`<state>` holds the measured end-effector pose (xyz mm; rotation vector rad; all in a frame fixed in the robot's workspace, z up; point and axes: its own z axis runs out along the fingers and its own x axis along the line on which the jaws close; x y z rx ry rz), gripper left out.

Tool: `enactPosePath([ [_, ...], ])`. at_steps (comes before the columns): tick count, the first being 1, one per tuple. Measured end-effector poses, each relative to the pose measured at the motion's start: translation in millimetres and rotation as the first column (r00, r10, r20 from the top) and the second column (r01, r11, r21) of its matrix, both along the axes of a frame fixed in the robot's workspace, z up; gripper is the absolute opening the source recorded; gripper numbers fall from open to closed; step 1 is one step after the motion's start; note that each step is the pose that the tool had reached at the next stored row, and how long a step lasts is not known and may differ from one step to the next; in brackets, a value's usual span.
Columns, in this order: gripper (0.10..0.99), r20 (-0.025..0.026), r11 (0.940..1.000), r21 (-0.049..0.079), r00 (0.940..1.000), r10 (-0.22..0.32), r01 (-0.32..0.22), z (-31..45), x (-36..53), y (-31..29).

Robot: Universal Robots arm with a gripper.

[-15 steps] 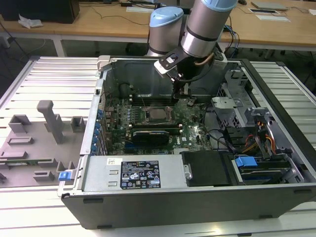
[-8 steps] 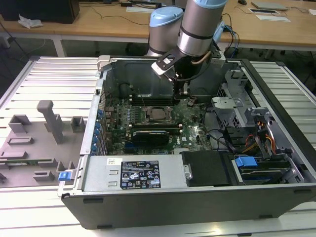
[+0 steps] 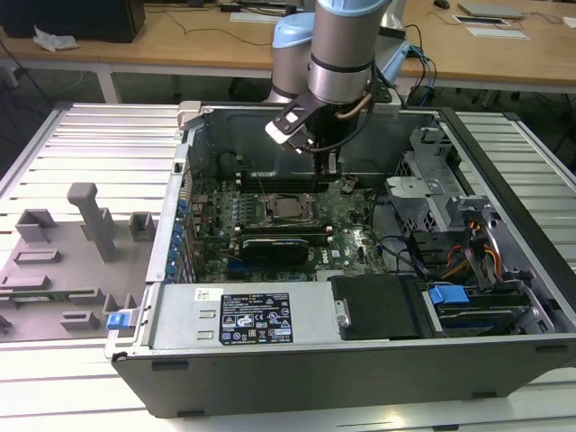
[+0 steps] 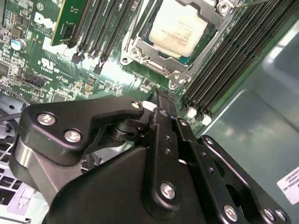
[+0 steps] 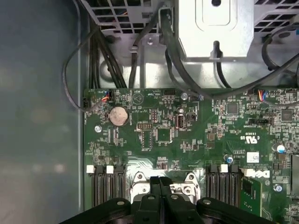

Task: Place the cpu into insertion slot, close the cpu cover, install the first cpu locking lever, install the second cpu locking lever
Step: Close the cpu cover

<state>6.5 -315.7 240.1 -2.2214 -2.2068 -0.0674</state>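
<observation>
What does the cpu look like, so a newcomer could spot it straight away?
Look inside the open computer case at the green motherboard. Near its middle, between banks of long black memory slots, sits the cpu: the one flat, pale silver square, ringed by the silvery cpu cover.

One cpu [image 4: 175, 30], one cpu cover [image 4: 152, 64], one pincer [image 5: 160, 181], one motherboard [image 5: 196, 154], one computer case [image 3: 270, 382].

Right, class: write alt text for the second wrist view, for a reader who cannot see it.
A black, closed gripper points at the cpu, a silver-topped chip lying in the insertion slot of a green motherboard. The silvery cpu cover frames the chip, and long black memory slots run on both sides.
</observation>
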Motion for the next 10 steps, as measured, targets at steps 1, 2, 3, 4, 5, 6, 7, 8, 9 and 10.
enactPosePath([
  [1, 0.106, 0.0037, 1.0, 0.0, 1.0, 0.0, 0.0, -0.6, -1.5, 0.0],
  [2, 0.106, 0.0078, 1.0, 0.0, 1.0, 0.001, -0.001, -1.2, -3.2, 0.0],
  [3, 0.106, 0.013, 1.0, 0.0, 0.9999, 0.001, -0.001, -2.0, -5.5, -0.2],
  [4, 0.106, 0.0163, 1.0, 0.0, 0.9999, 0.001, -0.001, -2.4, -7.2, -0.4],
  [5, 0.106, 0.0232, 1.0, 0.0, 0.9997, 0.002, -0.002, -3.5, -10.8, -1.2],
  [6, 0.106, 0.0286, 1.0, 0.0, 0.9996, 0.002, -0.002, -4.5, -13.8, -2.3],
  [7, 0.106, 0.0314, 1.0, 0.0, 0.9995, 0.002, -0.002, -5.1, -15.6, -3.1],
  [8, 0.106, 0.0343, 1.0, 0.0, 0.9994, 0.002, -0.002, -5.9, -17.4, -4.1],
  [9, 0.106, 0.038, 1.0, 0.0, 0.9993, 0.003, -0.003, -6.9, -19.7, -5.6],
  [10, 0.106, 0.0411, 1.0, 0.0, 0.9991, 0.004, -0.004, -8.0, -21.6, -6.8],
])
